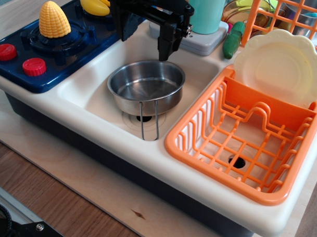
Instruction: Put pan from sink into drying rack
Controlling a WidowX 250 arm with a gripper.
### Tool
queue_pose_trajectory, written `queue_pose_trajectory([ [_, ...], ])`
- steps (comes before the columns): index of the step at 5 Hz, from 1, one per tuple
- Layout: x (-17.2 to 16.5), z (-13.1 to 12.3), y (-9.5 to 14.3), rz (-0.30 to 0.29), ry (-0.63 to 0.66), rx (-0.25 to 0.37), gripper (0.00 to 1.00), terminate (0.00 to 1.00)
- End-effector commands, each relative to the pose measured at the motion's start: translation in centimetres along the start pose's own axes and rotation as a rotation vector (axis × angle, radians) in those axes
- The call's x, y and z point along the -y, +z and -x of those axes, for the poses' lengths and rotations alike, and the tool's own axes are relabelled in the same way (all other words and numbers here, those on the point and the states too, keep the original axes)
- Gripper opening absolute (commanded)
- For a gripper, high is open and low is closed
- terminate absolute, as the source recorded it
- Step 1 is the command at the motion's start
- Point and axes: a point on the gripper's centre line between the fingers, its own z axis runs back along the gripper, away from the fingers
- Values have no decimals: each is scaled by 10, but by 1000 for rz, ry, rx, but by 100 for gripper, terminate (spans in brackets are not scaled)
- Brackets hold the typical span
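A wooden desk (67, 198) carries a cream toy kitchen unit with a navy stove (57, 47) at its left end. In the single view, the pan (146, 87) sits inside the sink (92, 87), partly covering the drain, with its wire handle (150, 121) pointing toward the front edge. The black hand (166, 48) hangs just above the pan's far rim, not touching it; both fingers show, standing well apart. The drying rack (220, 152) lies just beside the sink on the right, its floor bare, with a cream plate (280, 65) leaning at its back end.

Judging from this, the thin, shiny rim is the risk: a pinch there could slip or tip the pan. On the way across, the dangling handle might catch the rack's near wall, or the pan might knock the plate.
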Motion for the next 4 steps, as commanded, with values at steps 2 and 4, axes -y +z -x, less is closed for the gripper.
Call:
queue_pose_trajectory([
  [2, 13, 8, -14, 46, -145, 6, 100, 0],
  [4, 29, 27, -31, 66, -281, 14, 100, 0],
])
